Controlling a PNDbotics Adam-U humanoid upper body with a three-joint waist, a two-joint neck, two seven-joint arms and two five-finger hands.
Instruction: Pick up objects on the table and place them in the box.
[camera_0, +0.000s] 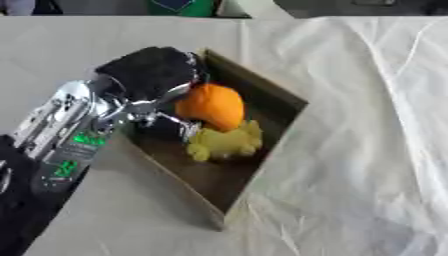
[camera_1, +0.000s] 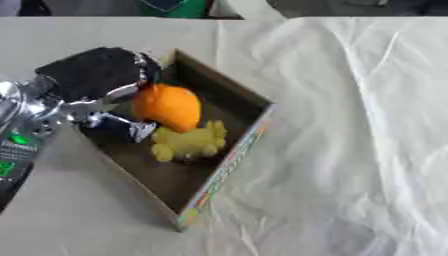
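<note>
Only the right eye view shows the cardboard box's (camera_1: 223, 167) colourful printed outer side. The left robot hand (camera_0: 153, 75), fingers curled, clasps an orange fruit (camera_0: 213, 106) over the box, above a yellow toy (camera_0: 226, 142); the fruit's long axis slants toward the lower right.

Your left hand (camera_0: 153, 75) reaches over the box (camera_0: 284, 97) from its left. The round fruit (camera_0: 213, 106) is still up at the hand, above the lumpy toy (camera_0: 226, 142) inside.

white cloth (camera_0: 367, 125), green object (camera_0: 179, 7) far edge
</note>
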